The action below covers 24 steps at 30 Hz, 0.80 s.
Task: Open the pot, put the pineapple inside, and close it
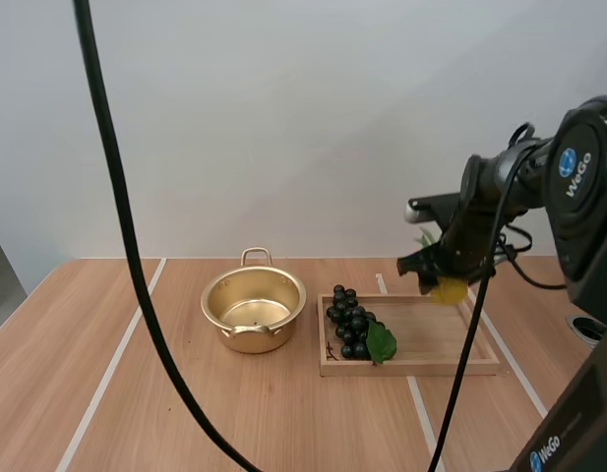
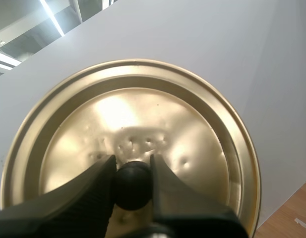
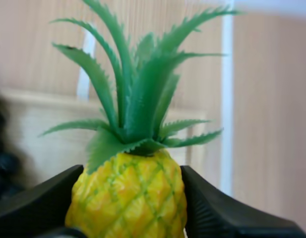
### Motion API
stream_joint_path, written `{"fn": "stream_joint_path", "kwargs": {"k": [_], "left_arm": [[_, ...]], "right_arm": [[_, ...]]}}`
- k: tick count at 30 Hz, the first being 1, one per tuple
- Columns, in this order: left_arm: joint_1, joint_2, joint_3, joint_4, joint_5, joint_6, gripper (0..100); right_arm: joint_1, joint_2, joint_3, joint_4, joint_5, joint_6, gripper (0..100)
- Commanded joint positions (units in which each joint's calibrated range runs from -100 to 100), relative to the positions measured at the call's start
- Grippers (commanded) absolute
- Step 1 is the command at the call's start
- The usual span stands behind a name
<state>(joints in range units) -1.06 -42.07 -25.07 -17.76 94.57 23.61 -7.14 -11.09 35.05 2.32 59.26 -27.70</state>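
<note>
High view: pot [image 1: 254, 310] stands lidless on the table [image 1: 185, 413], left of centre, one loop handle on its far side; bare gold floor and wall inside. Wooden tray [image 1: 451, 344] sits just right of the pot, close but I cannot tell if touching. Bunch of grapes [image 1: 349, 323], dark, with a green leaf, lies in the tray's left end; rest of the tray floor is bare wood. Right gripper [image 1: 443, 270] hangs above the tray's far right edge, fingers pinching the pineapple [image 1: 448, 289] by its yellow body; fruit is lifted clear of the tray and well apart from the pot. Right wrist view: both fingers press the fruit's sides, green crown pointing away from the gripper. Left wrist view: left gripper [image 2: 132, 163] is clamped on the black knob [image 2: 133, 186] of the gold lid [image 2: 143, 114], lid held up in the air against a white wall
</note>
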Motion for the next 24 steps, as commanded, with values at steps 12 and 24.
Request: {"fn": "stream_joint_path", "kwargs": {"k": [12, 24], "left_arm": [[0.12, -0.39, -0.16, -0.02, -3.96, -0.39, 0], [0.12, -0.39, -0.21, -0.25, -14.45, -0.39, 0]], "right_arm": [[1.12, -8.29, -27.74, 14.59, 23.62, -7.39, 0], [16.8, -5.15, -29.7, 14.59, 27.69, -8.13, 0]]}}
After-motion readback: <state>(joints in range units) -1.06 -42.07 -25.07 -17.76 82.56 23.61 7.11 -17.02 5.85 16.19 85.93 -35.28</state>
